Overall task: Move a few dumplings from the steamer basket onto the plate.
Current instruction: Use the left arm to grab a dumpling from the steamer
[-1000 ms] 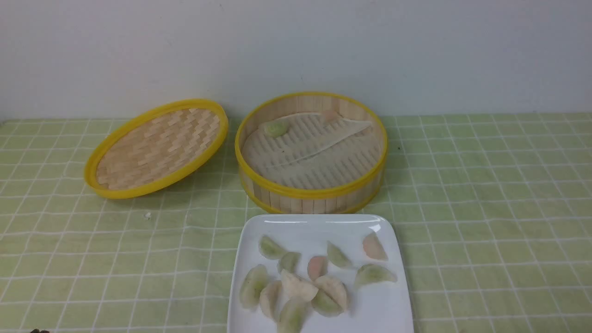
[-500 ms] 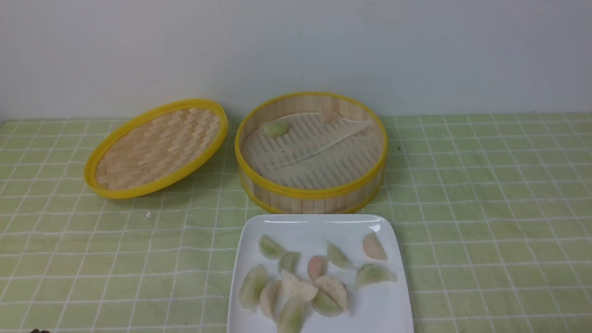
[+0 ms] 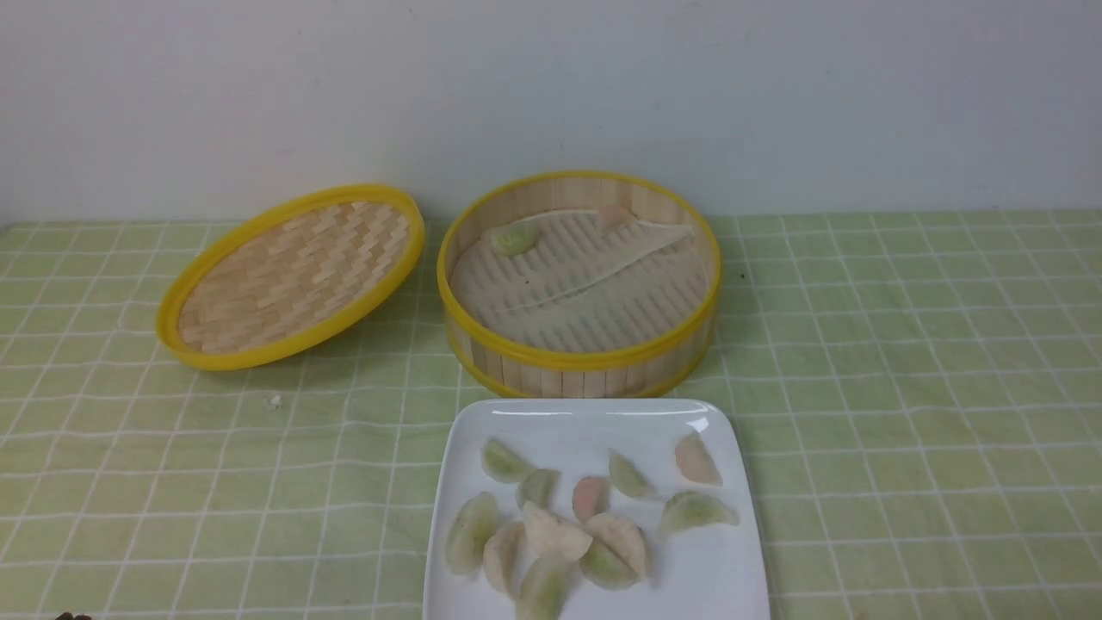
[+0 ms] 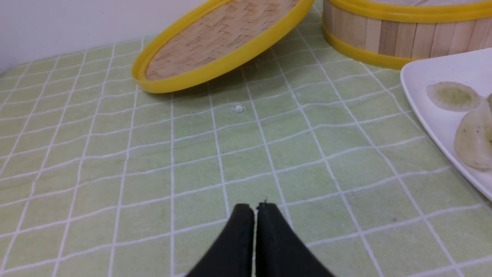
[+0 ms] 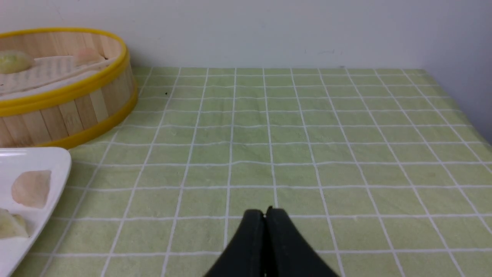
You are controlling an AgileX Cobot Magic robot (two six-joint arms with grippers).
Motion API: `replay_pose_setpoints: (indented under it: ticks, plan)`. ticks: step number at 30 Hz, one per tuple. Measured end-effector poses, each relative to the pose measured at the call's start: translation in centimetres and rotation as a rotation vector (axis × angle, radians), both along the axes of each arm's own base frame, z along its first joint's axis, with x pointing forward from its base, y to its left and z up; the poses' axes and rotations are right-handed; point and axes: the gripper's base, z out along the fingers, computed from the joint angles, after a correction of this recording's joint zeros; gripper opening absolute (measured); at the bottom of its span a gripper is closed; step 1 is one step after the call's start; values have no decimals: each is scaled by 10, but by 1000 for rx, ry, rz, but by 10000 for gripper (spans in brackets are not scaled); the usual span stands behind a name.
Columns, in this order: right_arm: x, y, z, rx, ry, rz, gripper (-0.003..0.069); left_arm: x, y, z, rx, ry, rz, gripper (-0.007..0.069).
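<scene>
The checked cloth (image 3: 904, 344) is soft and slightly rippled, so a low sweep by either arm could drag it and shift everything on it. The lid (image 3: 293, 274) sits tilted beside the basket (image 3: 578, 357), its raised edge near the basket's wall, and a left arm reaching in could knock it flat. The basket is deep, so a gripper coming over the near rim risks catching it and shoving the basket back. The plate (image 3: 715, 577), just in front of the basket, already carries about 12 dumplings (image 3: 555, 534), several heaped, and another dropped on the heap could slide off the glossy edge. The left gripper (image 4: 255, 207) and right gripper (image 5: 265, 211) hover over bare cloth on either side of the plate, jaws pressed together and holding nothing, so they must open before any pick. The green dumpling (image 3: 515, 238) and the pinkish dumpling (image 3: 616, 215), the only 2 in the basket, lie at its far side. They look soft and may tear or cling to the ribbed liner (image 3: 585, 301).
</scene>
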Motion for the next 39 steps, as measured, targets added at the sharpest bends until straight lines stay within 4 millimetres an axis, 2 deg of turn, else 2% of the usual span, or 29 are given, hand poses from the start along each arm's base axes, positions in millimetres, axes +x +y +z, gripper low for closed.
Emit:
replay_pose_setpoints:
  ticks: [14, 16, 20, 24, 27, 31, 34, 35, 37, 39]
  plan:
    - [0, 0, 0, 1, -1, 0, -15, 0, 0, 0, 0, 0, 0, -6]
    - [0, 1, 1, 39, -18, -1, -15, 0, -1, 1, -43, -7, 3, -6]
    - [2, 4, 10, 323, -137, -8, -15, 2, -5, 9, -332, -67, 28, -6]
    - [2, 2, 25, 761, -296, -35, -15, 4, -5, 22, -688, -155, 69, -6]
    - [2, -1, 29, 918, -352, -51, -15, 4, -1, 32, -845, -254, 103, -6]
    - [1, -6, 34, 1024, -428, -71, -15, 2, 13, 52, -985, -469, 171, -6]
    - [-1, -8, 42, 1026, -478, -67, -15, -6, 14, 85, -968, -566, 126, -6]
    - [-3, -7, 51, 1004, -492, -47, -15, -10, 13, 102, -932, -595, 95, -6]
    - [-11, 0, 89, 875, -503, 42, -15, -17, 6, 146, -796, -600, 19, -6]
    - [-14, 4, 122, 774, -489, 89, -15, -14, -1, 173, -700, -521, -32, -6]
